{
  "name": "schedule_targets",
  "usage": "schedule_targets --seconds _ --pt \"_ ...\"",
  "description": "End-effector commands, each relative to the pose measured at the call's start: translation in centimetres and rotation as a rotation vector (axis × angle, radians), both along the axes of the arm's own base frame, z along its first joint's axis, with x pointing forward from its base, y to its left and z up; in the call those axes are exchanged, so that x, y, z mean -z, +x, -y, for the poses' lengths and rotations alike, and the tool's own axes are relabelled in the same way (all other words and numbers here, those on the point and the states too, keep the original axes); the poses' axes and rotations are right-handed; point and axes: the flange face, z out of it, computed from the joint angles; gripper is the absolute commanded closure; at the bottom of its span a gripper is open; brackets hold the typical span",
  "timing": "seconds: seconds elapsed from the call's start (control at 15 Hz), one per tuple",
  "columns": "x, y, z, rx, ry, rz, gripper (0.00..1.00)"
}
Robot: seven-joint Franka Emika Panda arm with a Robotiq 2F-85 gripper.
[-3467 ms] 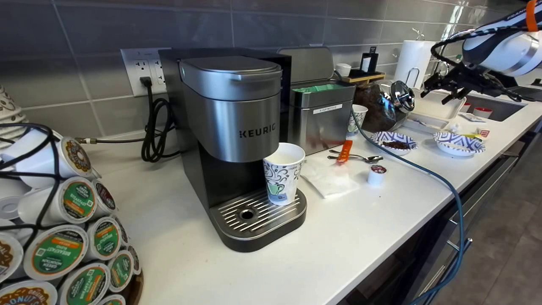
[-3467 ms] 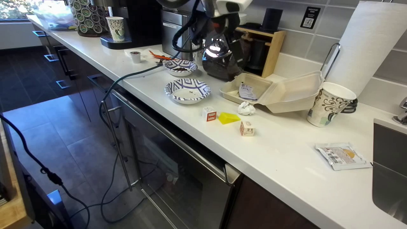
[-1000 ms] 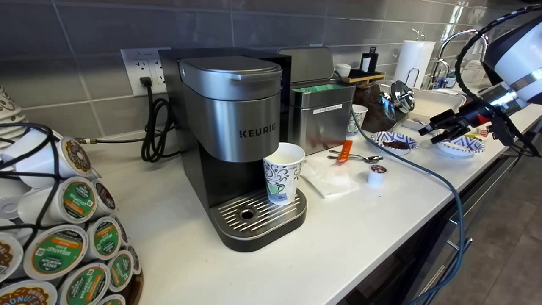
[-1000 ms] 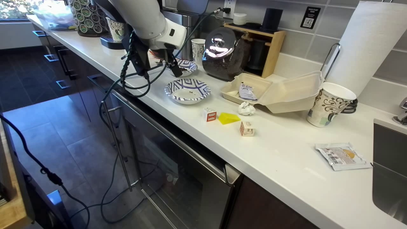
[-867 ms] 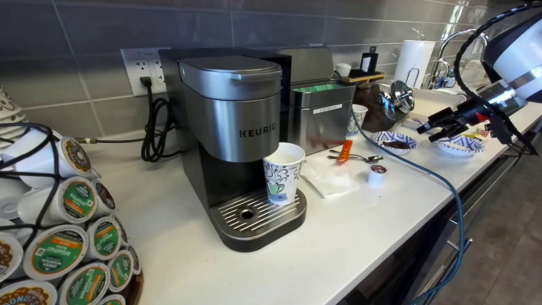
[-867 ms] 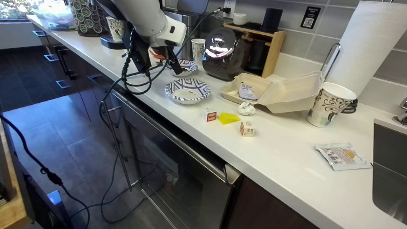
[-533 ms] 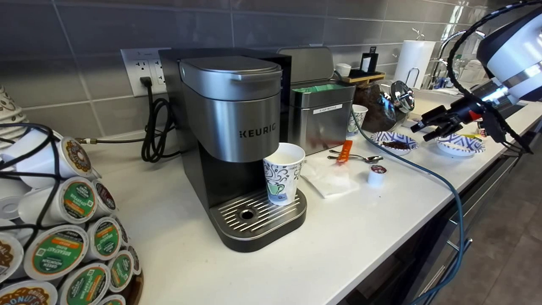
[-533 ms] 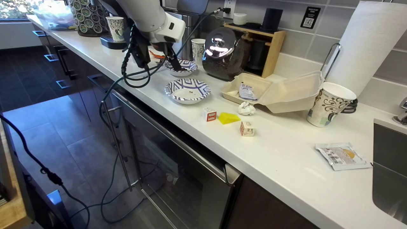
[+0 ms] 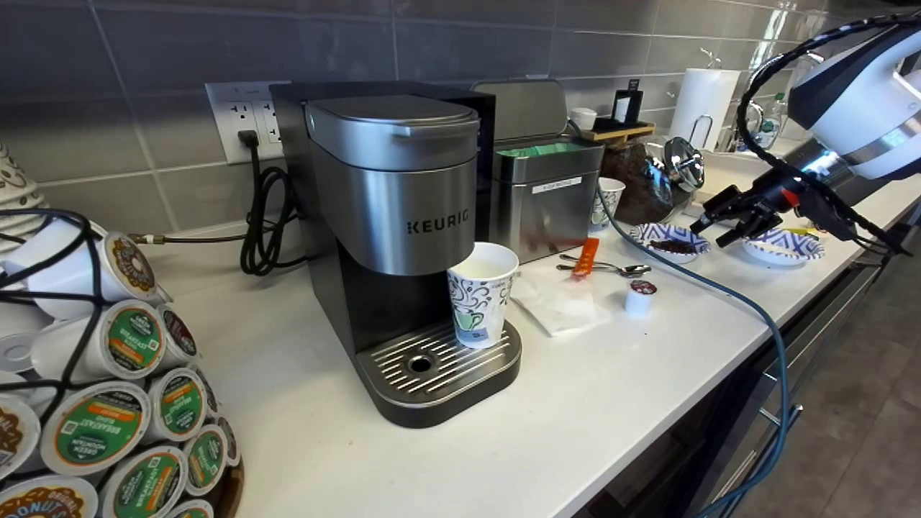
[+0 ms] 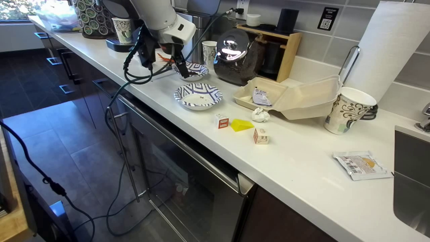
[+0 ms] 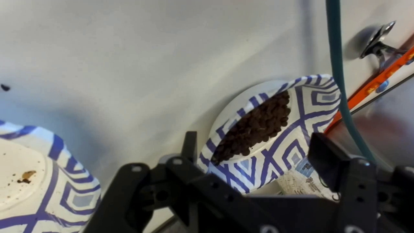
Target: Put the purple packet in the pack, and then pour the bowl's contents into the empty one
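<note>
The purple packet (image 10: pixel 261 96) lies inside the pack (image 10: pixel 242 102), a beige clamshell box with its lid open. The bowl (image 11: pixel 292 139), blue-and-white, stands on the counter with dark brown pieces in it. In front of it in an exterior view is the empty one (image 10: pixel 198 106), wider, with a few small crumbs on its bottom; only part of its rim (image 11: pixel 77 181) shows in the wrist view. My gripper (image 9: pixel 711 234) is tilted downward beside the bowl's rim, its jaws wide apart. Seen from the wrist, the bowl lies beyond and between the fingertips (image 11: pixel 190 142), apparently not gripped.
A blue-green cable (image 9: pixel 727 291) runs past the bowl. Near it are a paper cup (image 10: pixel 209 52), a dark glass jar (image 10: pixel 235 57), spoons (image 9: pixel 633 270) and an orange strip (image 9: pixel 586 259). Blocks (image 10: pixel 261 136), a yellow wedge (image 10: pixel 242 124) and crumpled paper (image 10: pixel 260 115) lie nearer the sink (image 10: pixel 411 174).
Over the last seconds my gripper has come down from above the pack and tilted. In the last second it has edged closer to the bowl. Bowls, packet and pack have stayed put.
</note>
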Motion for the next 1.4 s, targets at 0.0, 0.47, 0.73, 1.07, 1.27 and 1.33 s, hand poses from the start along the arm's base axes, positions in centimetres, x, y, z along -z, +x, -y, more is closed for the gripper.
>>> schedule_targets --seconds 0.0,0.47,0.73,1.07,1.27,1.33 --pt "0.9 0.8 0.1 0.042 -0.001 -0.051 0.27" --pt "1.6 1.7 0.9 0.136 0.052 -0.091 0.39" --pt "1.6 2.1 1.3 0.169 0.068 -0.095 0.82" --pt "1.6 1.9 1.7 0.182 0.071 -0.102 1.0" --pt "1.3 1.1 2.1 0.166 0.064 -0.109 1.0" --pt "1.0 0.4 2.5 0.166 0.06 -0.109 0.99"
